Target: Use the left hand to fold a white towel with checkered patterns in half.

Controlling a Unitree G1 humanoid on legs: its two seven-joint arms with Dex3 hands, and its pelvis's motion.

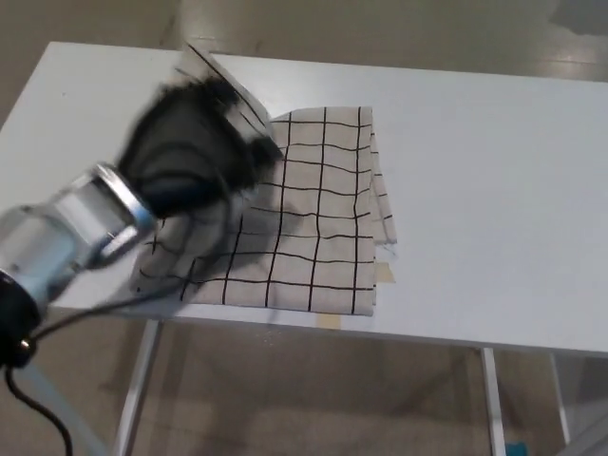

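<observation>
A white table (475, 190) fills most of the frame, and the white towel with checkered patterns (318, 218) lies on it just left of centre, its right edge and lower edge flat against the table near the front rim. The left robot hand (195, 142) comes in from the lower left on a silver forearm (66, 237) and sits over the towel's left part, blurred by motion. A corner of cloth (204, 62) stands up above the hand toward the upper left of the frame, which suggests the hand is pinching the towel's left edge and lifting it clear of the table so that it can be carried over the resting half; the blur keeps me from seeing the fingers plainly, so that grip is a judgement. The right part of the towel lies flat and acts as the anchored half of the fold. A small strip of tan tape (383, 273) shows on the table beside the towel's lower right corner, perhaps a placement mark. The right robot hand is not in view. The fold seems under way, not yet laid down.
</observation>
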